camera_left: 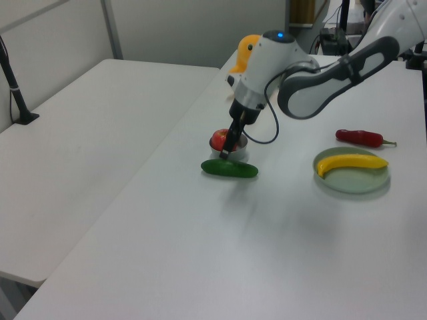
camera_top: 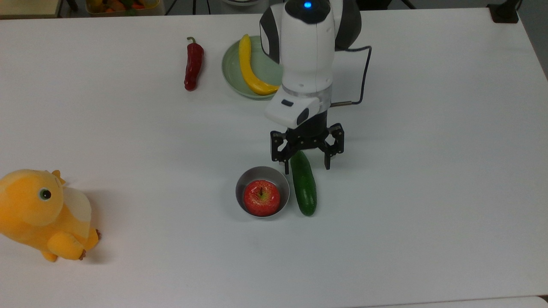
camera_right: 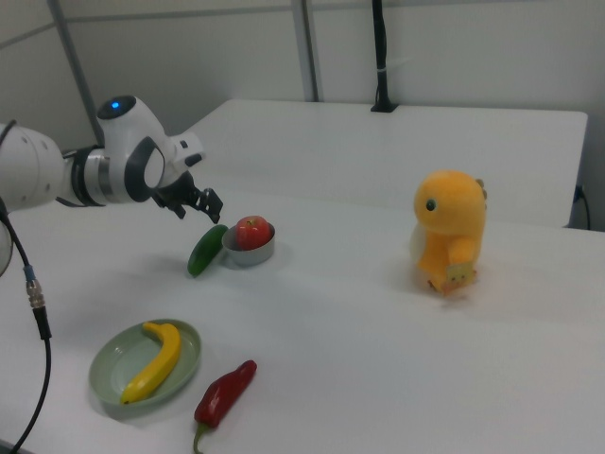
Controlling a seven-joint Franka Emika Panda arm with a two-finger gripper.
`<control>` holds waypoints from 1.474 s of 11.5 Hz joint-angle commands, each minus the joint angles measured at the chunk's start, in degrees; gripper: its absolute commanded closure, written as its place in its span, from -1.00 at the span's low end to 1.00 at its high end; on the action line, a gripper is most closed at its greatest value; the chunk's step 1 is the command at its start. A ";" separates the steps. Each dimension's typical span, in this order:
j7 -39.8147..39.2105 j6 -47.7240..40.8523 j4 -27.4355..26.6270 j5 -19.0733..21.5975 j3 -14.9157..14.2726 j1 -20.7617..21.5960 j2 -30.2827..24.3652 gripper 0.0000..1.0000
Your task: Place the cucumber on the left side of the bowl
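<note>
The dark green cucumber (camera_top: pixel 303 183) lies flat on the white table, right beside the small grey metal bowl (camera_top: pixel 261 173) on the top view's right. A red apple (camera_top: pixel 261 197) fills the bowl. My gripper (camera_top: pixel 306 166) hangs open just above the cucumber's far end, one finger on each side, holding nothing. In the left view the gripper (camera_left: pixel 225 153) is a little above the cucumber (camera_left: pixel 229 169). The right view has the cucumber (camera_right: pixel 205 250) touching the bowl (camera_right: pixel 248 256) on the right view's left, with the gripper (camera_right: pixel 194 203) above it.
A red chilli (camera_top: pixel 193 64) lies at the back. Next to it a pale green dish (camera_top: pixel 230 70) holds a curved yellow fruit (camera_top: pixel 250 68), partly behind the arm. A yellow plush toy (camera_top: pixel 43 214) sits at the top view's left edge.
</note>
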 commanded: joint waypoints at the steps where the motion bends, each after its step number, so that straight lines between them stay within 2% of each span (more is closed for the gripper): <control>1: 6.51 -10.08 -1.68 0.28 -0.04 0.04 -8.28 -1.00; 3: 6.61 -19.57 -1.59 1.06 -0.04 -1.10 -13.38 -1.00; 5: 6.43 -29.76 -1.68 5.62 -0.21 -2.94 -19.27 -1.00; 9: 6.43 -47.35 -2.29 7.12 -0.56 -6.90 -29.47 -1.00; 10: 6.17 -49.82 -3.42 7.48 -1.96 -6.82 -31.58 -1.00; 13: 5.12 -52.39 -6.33 7.66 -4.86 -6.38 -35.99 -1.00; 15: -1.09 -51.79 -6.25 10.11 -5.57 -6.47 -35.74 -1.00; 17: -6.56 -47.94 -6.16 10.21 -5.57 -6.64 -34.51 -1.00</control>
